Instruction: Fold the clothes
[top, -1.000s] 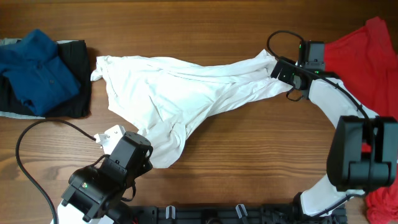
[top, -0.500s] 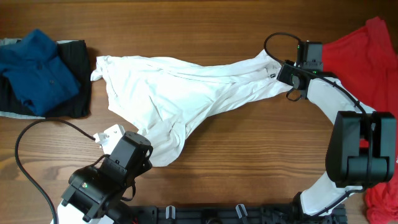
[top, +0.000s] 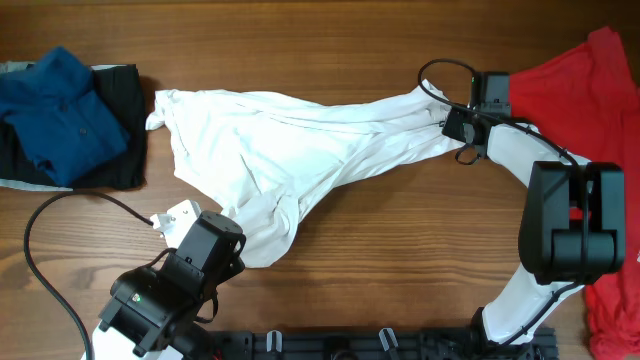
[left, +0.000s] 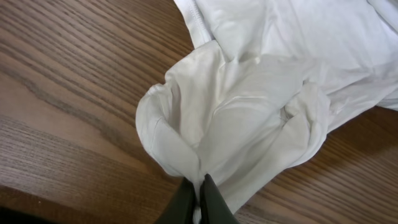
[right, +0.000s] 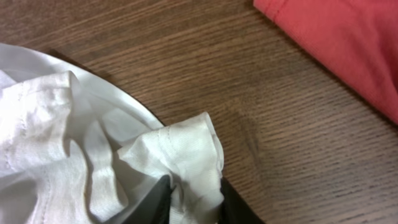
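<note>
The white T-shirt (top: 290, 150) lies crumpled on the worktop (top: 350, 40); the left tool (left: 200, 190) pinches its near edge, the right tool (right: 193, 200) a bunched corner (near the red shirt (top: 580, 90)); best to draw both apart evenly, keeping low.

Overhead: fixed high above, facing straight down onto the brown wooden table (top: 330, 30). Wrist views: close, angled down at its surface; each shares with the overhead one end of the crumpled white cloth T-shirt (top: 290, 150).
</note>
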